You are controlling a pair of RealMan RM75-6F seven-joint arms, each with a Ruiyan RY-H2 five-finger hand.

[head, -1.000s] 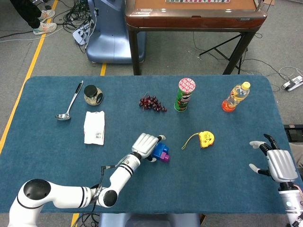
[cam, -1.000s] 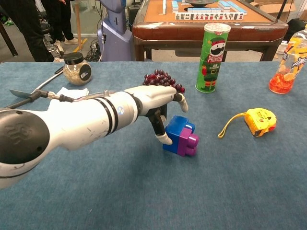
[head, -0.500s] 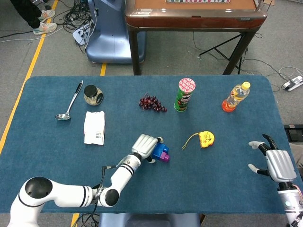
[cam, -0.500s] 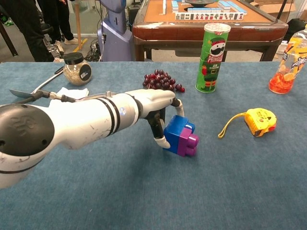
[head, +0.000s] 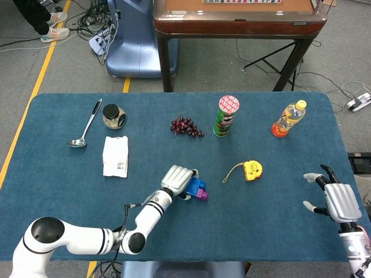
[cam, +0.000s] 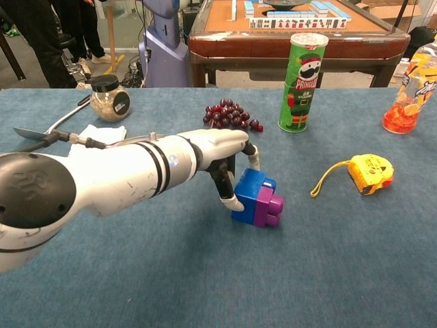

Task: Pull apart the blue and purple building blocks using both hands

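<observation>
Left hand [cam: 229, 160] gripping blue block [cam: 248, 195], joined to purple block [cam: 268, 208], on bench [cam: 205, 273]. Right hand [head: 339, 200] open, holding nothing. Jar [cam: 108, 98] lidded, pale contents.

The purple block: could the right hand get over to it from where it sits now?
Probably yes. The right hand is open at the table's far right edge, and only bare blue table lies between it and the purple block. The tape measure sits farther back. The left hand grips the blue block.
</observation>
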